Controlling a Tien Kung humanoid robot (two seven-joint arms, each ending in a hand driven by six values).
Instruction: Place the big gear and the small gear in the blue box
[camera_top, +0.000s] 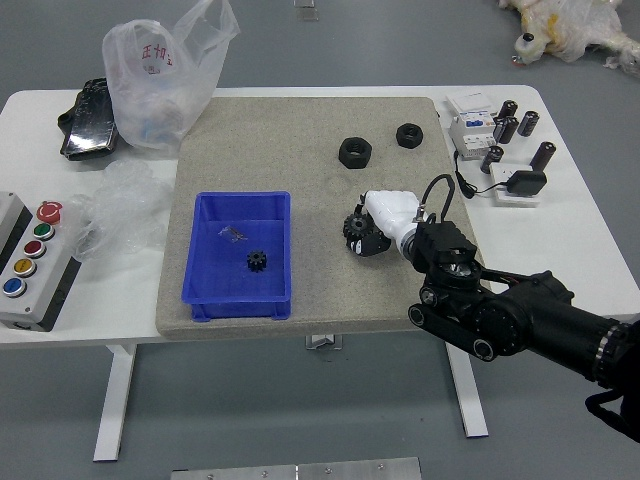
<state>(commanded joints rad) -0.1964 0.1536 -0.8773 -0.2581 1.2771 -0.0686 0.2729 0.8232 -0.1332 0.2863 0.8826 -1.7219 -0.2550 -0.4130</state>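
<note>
Grey floor (240, 400) surrounds a white table (560, 235), the robot hand (393, 216) clamped on the big gear (355, 228)

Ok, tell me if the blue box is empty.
Not empty: a small black gear lies on the floor of the blue box.
</note>
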